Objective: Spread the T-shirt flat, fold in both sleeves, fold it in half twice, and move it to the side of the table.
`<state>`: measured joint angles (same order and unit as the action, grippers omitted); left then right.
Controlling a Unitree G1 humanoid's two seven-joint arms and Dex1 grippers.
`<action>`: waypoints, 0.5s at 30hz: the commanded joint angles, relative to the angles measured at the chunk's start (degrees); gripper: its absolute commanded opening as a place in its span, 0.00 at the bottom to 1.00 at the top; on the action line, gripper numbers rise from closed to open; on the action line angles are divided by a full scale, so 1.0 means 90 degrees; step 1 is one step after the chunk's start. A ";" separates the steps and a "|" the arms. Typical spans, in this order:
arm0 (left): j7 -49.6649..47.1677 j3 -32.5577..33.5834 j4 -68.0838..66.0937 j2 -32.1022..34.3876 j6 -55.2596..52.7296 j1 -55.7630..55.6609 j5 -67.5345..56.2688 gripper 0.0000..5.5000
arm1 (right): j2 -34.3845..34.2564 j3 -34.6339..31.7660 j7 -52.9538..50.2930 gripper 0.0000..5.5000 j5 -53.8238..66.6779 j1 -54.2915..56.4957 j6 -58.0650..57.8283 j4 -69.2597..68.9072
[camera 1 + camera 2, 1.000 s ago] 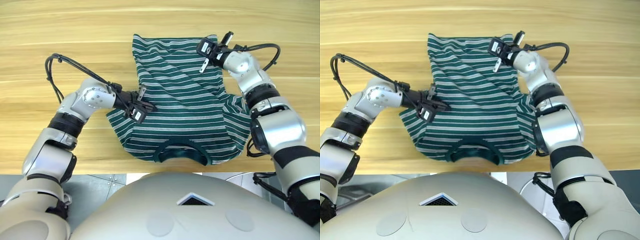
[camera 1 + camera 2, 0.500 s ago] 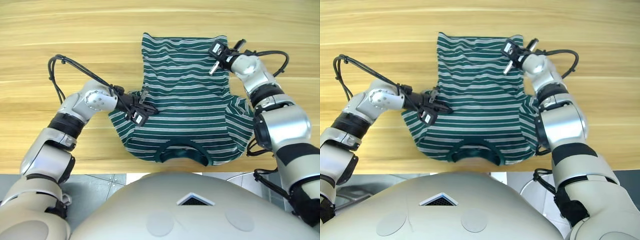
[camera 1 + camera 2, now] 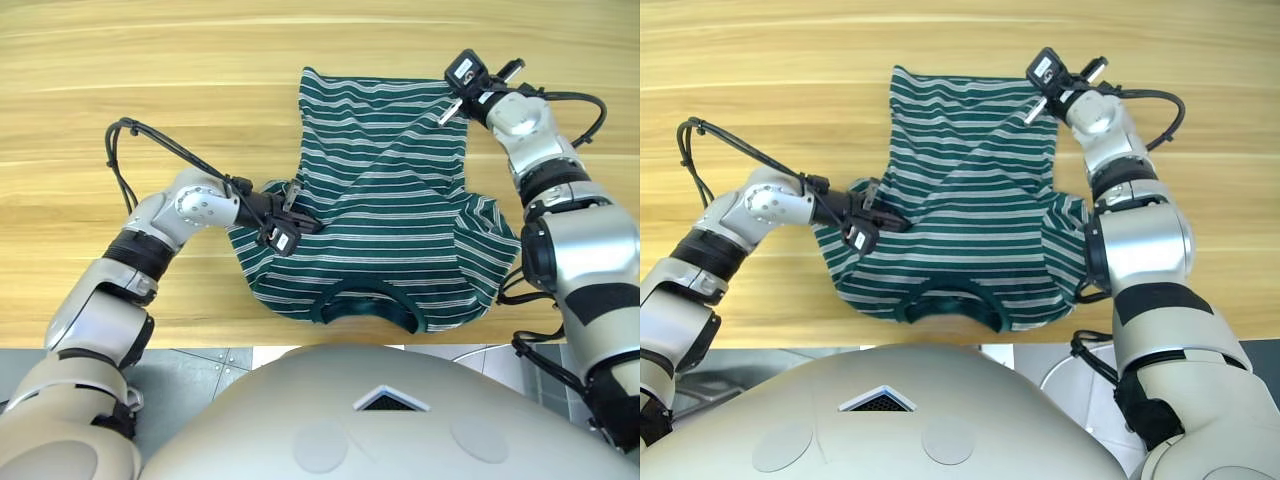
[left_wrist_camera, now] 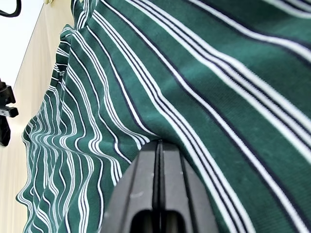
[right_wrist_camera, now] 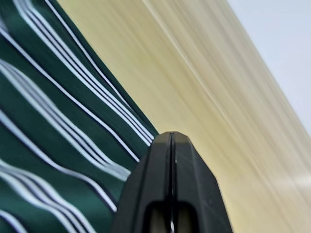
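Now, pinched the T-shirt at its left side with the left tool, nipped the far right hem corner with the right tool, fingers pressed together on cloth; found it lying mid-surface, collar nearest.

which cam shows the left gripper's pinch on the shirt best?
Left wrist view: left gripper close up, fingers pressed together, a T-shirt fold caught at their tips. The eye views show it small, at the shirt's left edge, fingers hard to read.
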<state>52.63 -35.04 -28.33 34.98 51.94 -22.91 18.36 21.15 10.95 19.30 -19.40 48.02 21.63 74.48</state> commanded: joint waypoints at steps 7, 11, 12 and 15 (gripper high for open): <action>0.0152 0.0500 0.0732 0.0688 -0.0530 0.0373 -0.0515 0.00 | 0.0949 -0.0038 0.2821 0.00 0.1224 -0.2140 0.2629 -0.2333; 0.0370 0.0937 0.1437 0.0967 -0.0856 0.0480 -0.1491 0.00 | 0.1700 0.0097 0.3974 0.00 0.2061 -0.3803 0.2767 -0.4066; 0.0369 0.1054 0.1483 0.1002 -0.0937 0.0421 -0.1554 0.00 | 0.1817 0.0096 0.4090 0.00 0.2212 -0.4101 0.2705 -0.4418; 0.0449 0.1267 0.1369 0.0932 -0.1015 0.0154 -0.1782 0.00 | 0.2157 0.0027 0.4156 0.00 0.2393 -0.4978 0.2593 -0.5299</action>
<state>55.71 -25.05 -15.67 43.36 43.38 -19.40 4.08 38.24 11.67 56.12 1.01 6.84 45.80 31.23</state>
